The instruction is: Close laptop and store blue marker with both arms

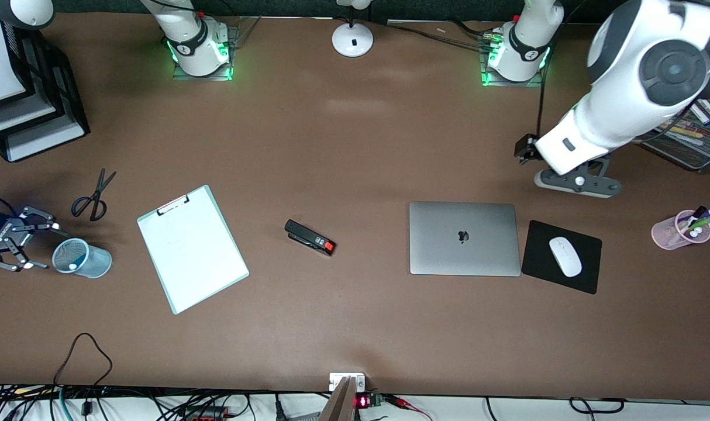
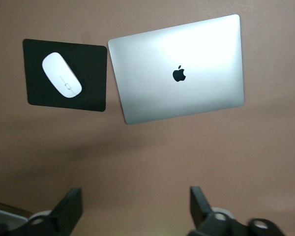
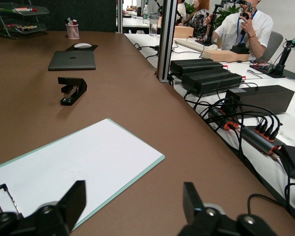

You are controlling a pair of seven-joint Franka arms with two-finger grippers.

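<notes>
The silver-grey laptop [image 1: 463,238] lies closed on the table, apple logo up; it also shows in the left wrist view [image 2: 179,69] and the right wrist view [image 3: 72,60]. My left gripper [image 1: 578,182] [image 2: 135,196] is open and empty, over bare table beside the black mouse pad [image 1: 562,257]. My right gripper [image 1: 46,247] [image 3: 133,191] is open and empty at the right arm's end of the table, beside a blue mesh cup [image 1: 89,258]. A small white tip [image 1: 72,267] shows in that cup; I cannot tell if it is the blue marker.
A white clipboard [image 1: 191,248] and a black stapler [image 1: 310,237] lie between cup and laptop, scissors near the cup. A white mouse [image 1: 565,256] sits on the pad. A pink pen cup [image 1: 681,231], a mesh tray of markers [image 1: 691,137] and stacked paper trays [image 1: 21,111] stand at the ends.
</notes>
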